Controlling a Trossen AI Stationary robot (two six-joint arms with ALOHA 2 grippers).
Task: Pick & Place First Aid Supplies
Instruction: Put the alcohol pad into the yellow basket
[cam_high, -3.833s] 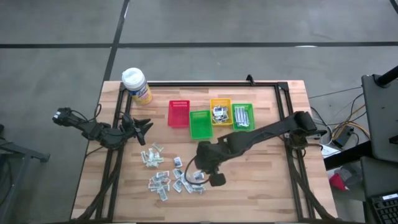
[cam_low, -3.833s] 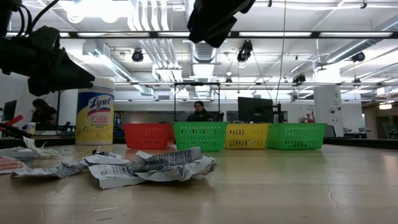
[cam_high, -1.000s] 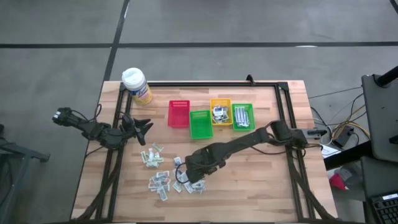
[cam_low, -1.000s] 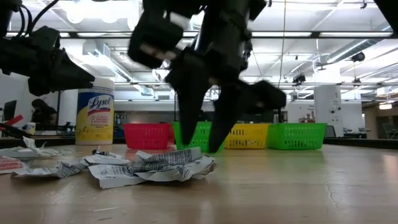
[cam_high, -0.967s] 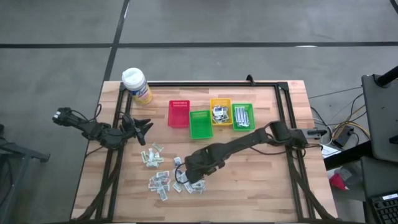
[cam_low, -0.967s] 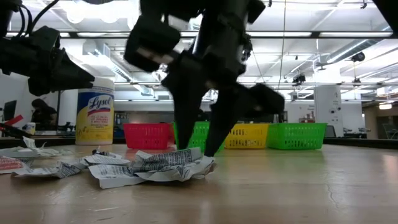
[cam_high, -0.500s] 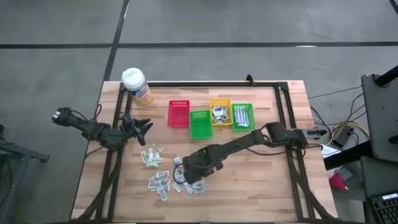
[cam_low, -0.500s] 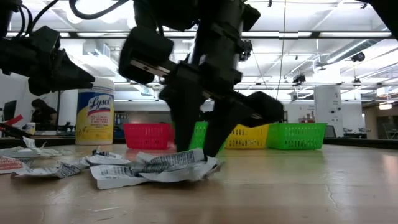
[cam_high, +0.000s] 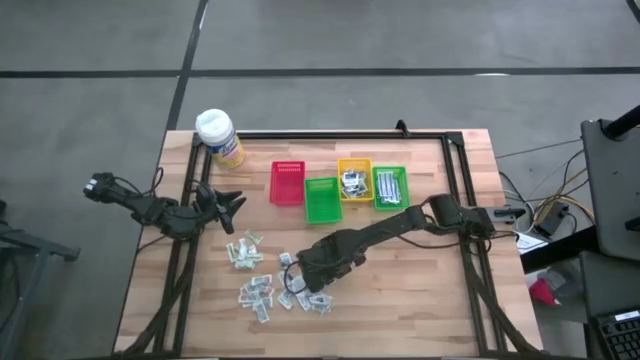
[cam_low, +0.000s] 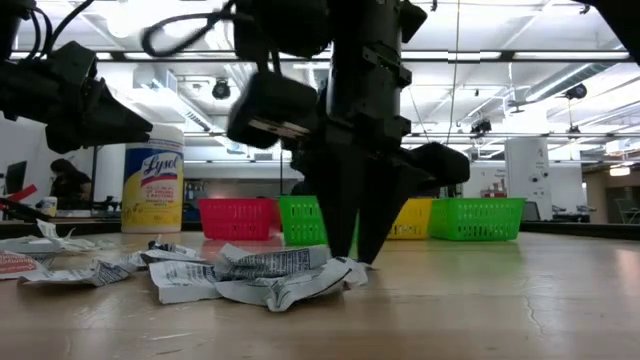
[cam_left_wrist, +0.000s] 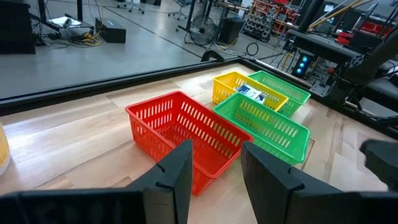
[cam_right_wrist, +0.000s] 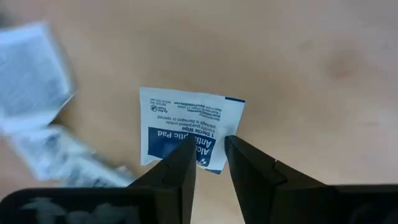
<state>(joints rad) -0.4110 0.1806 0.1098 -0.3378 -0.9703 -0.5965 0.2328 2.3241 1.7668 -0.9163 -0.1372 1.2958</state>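
The first aid supplies (cam_high: 262, 280) lie as several small flat packets scattered on the wooden table's near left part. My right gripper (cam_right_wrist: 210, 163) points straight down at the right end of that pile (cam_low: 290, 275). Its fingers are a little apart over a white packet with a blue printed block (cam_right_wrist: 186, 121), which lies flat on the wood. My left gripper (cam_left_wrist: 214, 168) hovers open above the table's left side (cam_high: 228, 203), pointing toward the bins, with nothing between its fingers. My right gripper comes from above, pointing down. Its two fingertips (cam_right_wrist: 239, 155) stand on the blue-printed end (cam_right_wrist: 208, 152) of the white packet, one to each side of that end's middle. The packet lies flat on the table. Whether it is pinched does not show.
Four small bins stand at the far middle: red (cam_high: 287, 182), green (cam_high: 322, 200), yellow (cam_high: 354, 180) with packets inside, and green (cam_high: 390, 187) with packets inside. A yellow bottle with a white cap (cam_high: 218, 135) stands at the far left corner. Bare wood lies to the right.
My right gripper has gone down onto the right end of the packet pile, and the gap between its fingers has widened. The packets at that end have been shoved a little and crumpled, while the rest of the pile has stayed put.
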